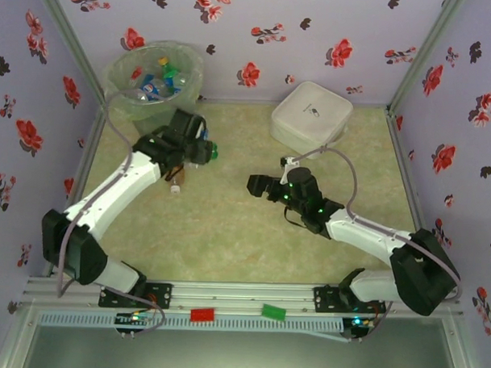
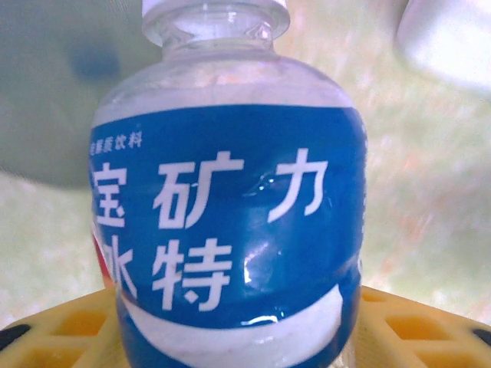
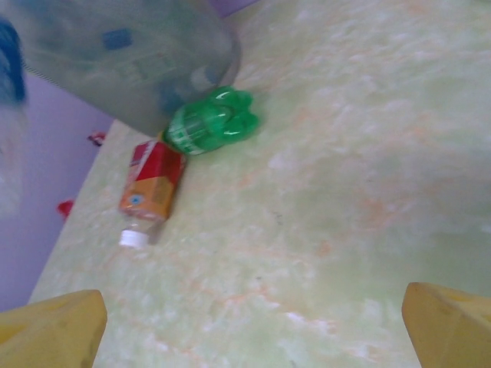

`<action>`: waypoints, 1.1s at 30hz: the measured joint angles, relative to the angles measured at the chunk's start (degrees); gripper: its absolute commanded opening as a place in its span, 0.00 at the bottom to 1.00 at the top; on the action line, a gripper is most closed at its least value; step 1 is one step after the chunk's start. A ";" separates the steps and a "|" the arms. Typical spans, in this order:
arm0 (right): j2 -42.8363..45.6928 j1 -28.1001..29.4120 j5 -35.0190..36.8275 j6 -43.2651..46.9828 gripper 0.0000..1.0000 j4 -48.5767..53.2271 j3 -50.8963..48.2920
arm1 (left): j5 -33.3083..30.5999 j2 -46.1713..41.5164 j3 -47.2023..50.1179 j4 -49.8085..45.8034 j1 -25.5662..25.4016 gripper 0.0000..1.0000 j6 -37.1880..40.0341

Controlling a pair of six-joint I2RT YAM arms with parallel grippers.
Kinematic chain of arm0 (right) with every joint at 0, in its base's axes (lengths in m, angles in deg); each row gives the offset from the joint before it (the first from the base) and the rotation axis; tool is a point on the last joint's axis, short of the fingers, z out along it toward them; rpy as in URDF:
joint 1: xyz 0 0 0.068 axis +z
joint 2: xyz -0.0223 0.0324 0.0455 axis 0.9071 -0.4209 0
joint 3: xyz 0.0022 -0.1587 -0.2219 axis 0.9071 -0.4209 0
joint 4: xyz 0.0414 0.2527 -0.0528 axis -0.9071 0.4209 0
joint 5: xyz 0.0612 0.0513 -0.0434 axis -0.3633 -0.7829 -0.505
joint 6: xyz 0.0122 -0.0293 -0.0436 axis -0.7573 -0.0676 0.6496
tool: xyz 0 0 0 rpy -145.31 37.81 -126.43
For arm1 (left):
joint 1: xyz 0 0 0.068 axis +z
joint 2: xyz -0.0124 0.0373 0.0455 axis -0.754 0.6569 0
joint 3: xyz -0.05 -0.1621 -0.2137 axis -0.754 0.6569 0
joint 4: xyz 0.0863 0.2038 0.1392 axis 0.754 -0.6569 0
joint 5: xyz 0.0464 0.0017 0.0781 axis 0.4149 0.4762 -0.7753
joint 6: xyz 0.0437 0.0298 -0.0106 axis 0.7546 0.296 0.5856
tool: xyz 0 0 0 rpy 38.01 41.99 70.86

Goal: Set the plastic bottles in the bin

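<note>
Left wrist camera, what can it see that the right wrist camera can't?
Left wrist: a blue-labelled bottle, very close, clamped in the left gripper. Right wrist: a green bottle and an orange-red bottle lying on the table near the bin. Both: the pale table and yellow fingers low in the corners.

left claw (image 1: pixel 201 145): held bottle (image 2: pixel 230 215) between its fingers, bin (image 1: pixel 120 76) at its left | right claw (image 1: pixel 258 186): ahead-left on table (image 3: pixel 353 153), far bottle (image 3: pixel 211 123) at the bin's foot, near bottle (image 3: pixel 151 188) just beside it | box (image 1: pixel 311 114) at its right, slightly behind
</note>
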 measured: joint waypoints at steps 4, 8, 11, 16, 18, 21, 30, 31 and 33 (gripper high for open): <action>-2.14 0.00 -5.14 0.11 1.00 -2.40 2.25 | -0.46 -0.22 -9.29 -0.22 4.26 0.51 3.69; -4.24 0.00 -8.68 0.09 1.00 -5.92 4.63 | -0.90 2.03 -17.51 0.20 10.54 0.49 6.88; -5.03 0.00 -9.64 0.02 1.00 -8.46 5.16 | -0.87 5.99 -23.37 1.03 14.67 0.48 8.52; -5.18 0.00 -10.16 -0.15 1.00 -11.47 5.18 | -0.76 14.08 -31.21 1.51 18.53 0.48 10.32; -5.11 0.00 -10.12 -0.15 1.00 -12.00 5.18 | -0.63 17.66 -34.32 1.53 19.65 0.48 10.91; -4.70 0.00 -9.97 -0.15 1.00 -12.07 5.18 | -0.39 22.95 -39.10 1.36 21.03 0.50 11.32; -2.19 0.00 -8.46 -0.11 1.00 -11.72 5.18 | -0.22 39.87 -60.41 -5.92 22.88 0.72 11.19; -1.88 0.00 -8.33 -0.09 1.00 -11.52 5.18 | -0.22 40.76 -61.55 -6.80 22.93 0.76 11.13; -1.18 0.00 -7.93 -0.07 1.00 -11.02 5.18 | 0.00 41.79 -62.62 -8.37 22.95 0.94 10.64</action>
